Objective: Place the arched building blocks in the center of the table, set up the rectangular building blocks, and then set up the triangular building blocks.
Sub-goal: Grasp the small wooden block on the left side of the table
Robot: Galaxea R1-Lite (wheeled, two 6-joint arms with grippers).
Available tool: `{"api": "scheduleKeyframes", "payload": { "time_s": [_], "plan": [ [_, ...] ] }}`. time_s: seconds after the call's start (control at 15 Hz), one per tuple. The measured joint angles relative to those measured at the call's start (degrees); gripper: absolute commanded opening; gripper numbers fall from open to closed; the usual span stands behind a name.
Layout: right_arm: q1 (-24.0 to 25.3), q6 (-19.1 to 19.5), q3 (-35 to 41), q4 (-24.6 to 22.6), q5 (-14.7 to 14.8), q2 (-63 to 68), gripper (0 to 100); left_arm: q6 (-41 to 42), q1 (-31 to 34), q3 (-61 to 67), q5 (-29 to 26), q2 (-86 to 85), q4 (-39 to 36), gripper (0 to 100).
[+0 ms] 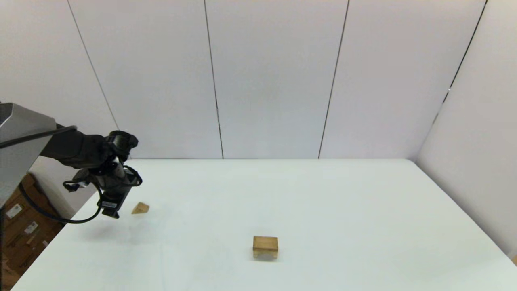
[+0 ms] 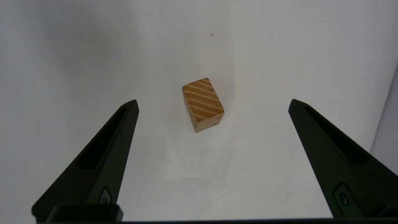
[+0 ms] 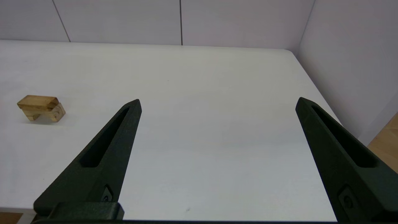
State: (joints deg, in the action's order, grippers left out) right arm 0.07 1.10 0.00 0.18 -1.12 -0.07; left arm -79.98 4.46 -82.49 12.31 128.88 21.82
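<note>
With our left gripper's (image 2: 212, 104) jaws spread above the small light-wood triangular prism (image 2: 203, 105), we should centre squarely before closing.

The triangular block (image 2: 202, 104) was light brown with darker stripes; the table (image 1: 323, 202) under it was white.

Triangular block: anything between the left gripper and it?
Nothing visible. The left gripper hangs open above the triangular block, which lies alone on the table, framed between the fingers with bare tabletop around it.
</note>
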Motion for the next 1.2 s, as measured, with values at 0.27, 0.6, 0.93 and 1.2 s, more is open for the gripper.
{"api": "scheduleKeyframes", "payload": {
  "time_s": [0.27,0.6,0.93,1.2],
  "plan": [
    [0.0,0.0,0.0,0.0,0.0,0.0,100,-2.6,-0.8,-5.9,-2.4,3.2,10.0,100],
    [0.0,0.0,0.0,0.0,0.0,0.0,100,-3.8,-0.8,-9.5,-3.4,6.5,11.8,100],
    [0.0,0.0,0.0,0.0,0.0,0.0,100,-4.3,-0.3,-11.0,-3.5,9.0,12.8,100],
    [0.0,0.0,0.0,0.0,0.0,0.0,100,-4.7,-0.3,-12.3,-3.8,9.8,14.2,100]
  ]
}}
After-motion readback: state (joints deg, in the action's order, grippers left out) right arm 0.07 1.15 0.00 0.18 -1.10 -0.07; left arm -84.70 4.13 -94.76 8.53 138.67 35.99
